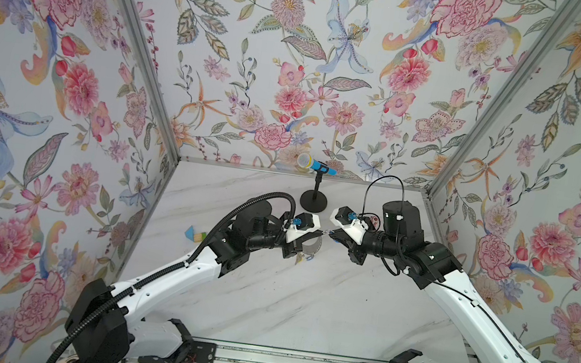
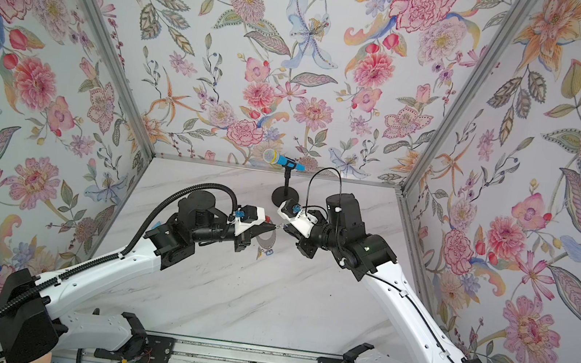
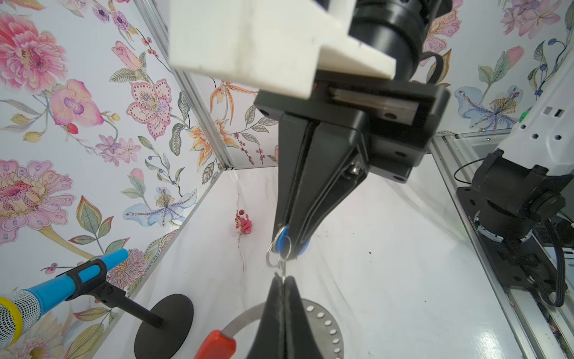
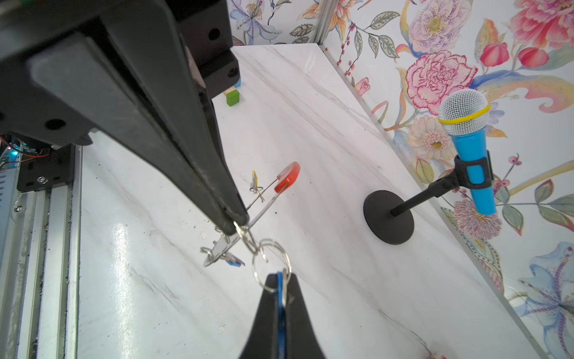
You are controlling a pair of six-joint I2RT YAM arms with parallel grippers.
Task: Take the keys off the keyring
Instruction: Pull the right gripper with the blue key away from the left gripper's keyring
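Observation:
The keyring (image 3: 324, 321) is a grey hoop with a red sleeve (image 4: 288, 174), and it hangs in the air below my left gripper. It also shows in both top views (image 1: 313, 248) (image 2: 265, 242). My left gripper (image 3: 281, 278) (image 4: 236, 223) is shut on a thin wire clip at the keyring's top. Facing it tip to tip, my right gripper (image 4: 281, 276) (image 3: 287, 237) is shut on a key's blue tag (image 4: 280, 287). A small split ring (image 4: 253, 268) links that tag to the clip. A yellow-tagged key (image 4: 254, 180) and a blue-tagged key (image 4: 233, 262) still dangle from the hoop.
A blue toy microphone (image 1: 316, 165) stands on a stand with a round black base (image 1: 313, 200) just behind the grippers. A red-pink toy figure (image 3: 243, 222) lies near the right wall. Coloured blocks (image 1: 196, 233) sit at the left wall.

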